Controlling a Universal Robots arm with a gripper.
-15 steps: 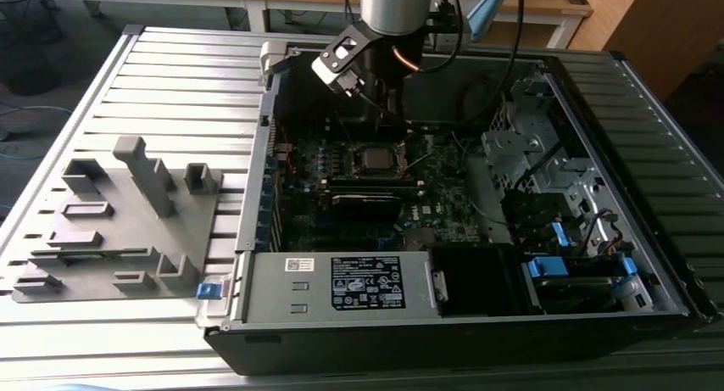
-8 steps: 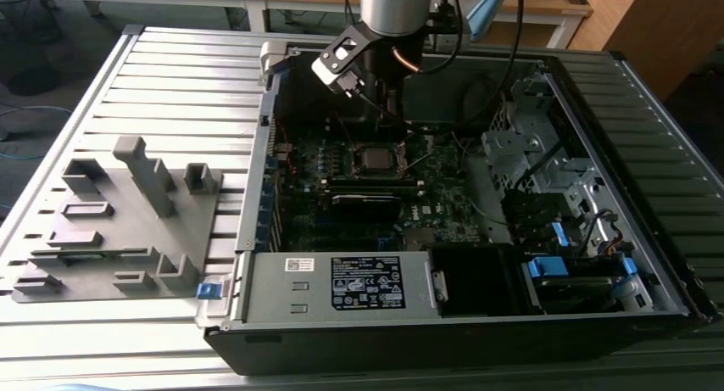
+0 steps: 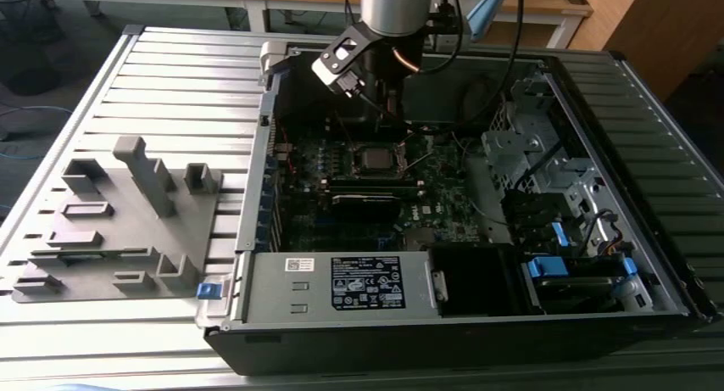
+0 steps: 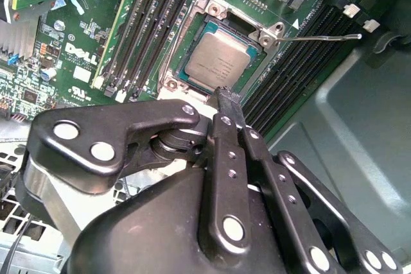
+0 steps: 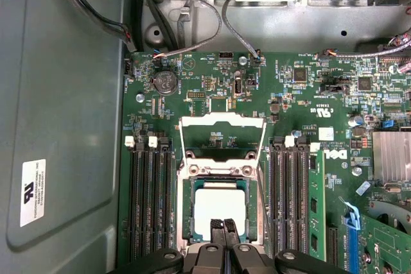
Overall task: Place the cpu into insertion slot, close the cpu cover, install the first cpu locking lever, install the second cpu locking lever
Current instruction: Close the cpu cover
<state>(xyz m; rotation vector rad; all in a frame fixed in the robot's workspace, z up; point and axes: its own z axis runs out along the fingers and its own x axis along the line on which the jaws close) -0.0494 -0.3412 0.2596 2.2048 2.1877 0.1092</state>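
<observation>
ok so cpu (image 5: 218, 203) is already seated in the slot (image 5: 187, 210), looks flat & square in both wrist views. cover (image 5: 221, 119) is flipped up on its hinge w/ the window wide open, so imo the step in hand is closing it.

gripper (image 5: 223, 226) is clenched w/ nothing in it. tips hang just over one edge of the cpu, touching or not I can't tell tbh.

how I'd do it:
- use the shut fingers as a poker
- catch the cover on its free end bar (the one away from the hinge), not thru the window
- follow the hinge arc down, don't shove straight
- keep tips off the cpu face

lever (image 4: 321, 38) sticks out sideways, unlatched. that's good, prob needs to be clear for the cover to land flat. ram slots (image 5: 151, 203) sit close on both sides, so not much room to swing.
</observation>
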